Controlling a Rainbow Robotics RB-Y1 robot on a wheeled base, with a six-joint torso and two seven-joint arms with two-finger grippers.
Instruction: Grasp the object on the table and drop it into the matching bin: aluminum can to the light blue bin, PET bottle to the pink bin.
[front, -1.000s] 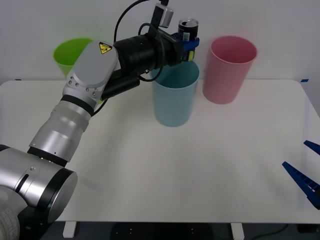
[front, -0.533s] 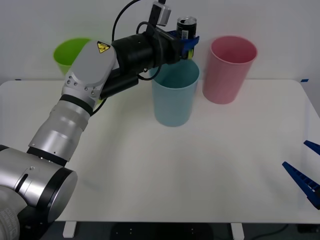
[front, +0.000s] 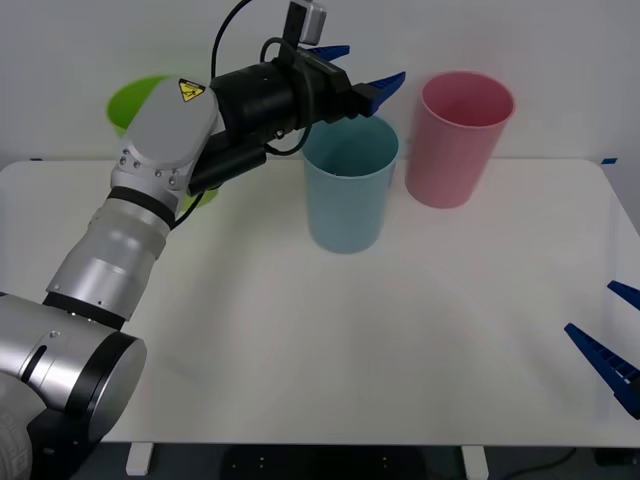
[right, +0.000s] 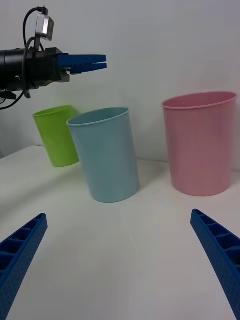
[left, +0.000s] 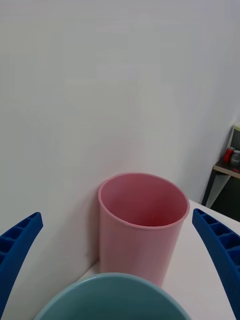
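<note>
**Inspector A:** Left gripper (front: 362, 68) is above the blue bin (front: 349, 195), at its rear rim, fingers spread apart with nothing between them. Right gripper (front: 612, 338) sits low at the right edge of the surface (front: 420, 330), also spread and unladen, well apart from the bins.

**Inspector B:** And the can?

**Inspector A:** Not visible anywhere on the surface or in either gripper. Judging by the left gripper's position over the opening, it is most likely inside the blue bin, but no view looks down to the bin floor, so I cannot confirm.

**Inspector B:** Risks from here?

**Inspector A:** Chiefly the withdrawal. The fingers sit well above the rim, but a downward sweep could clip it and tip the bin, which is tall and tapered. The pink bin (front: 459, 138) stands just beside, so a knocked blue bin could strike it. The green bin (front: 140, 105) lies behind the left forearm; swinging the elbow back carelessly could shove it.

**Inspector B:** Recommendation?

**Inspector A:** Stay clear while retracting.
</note>
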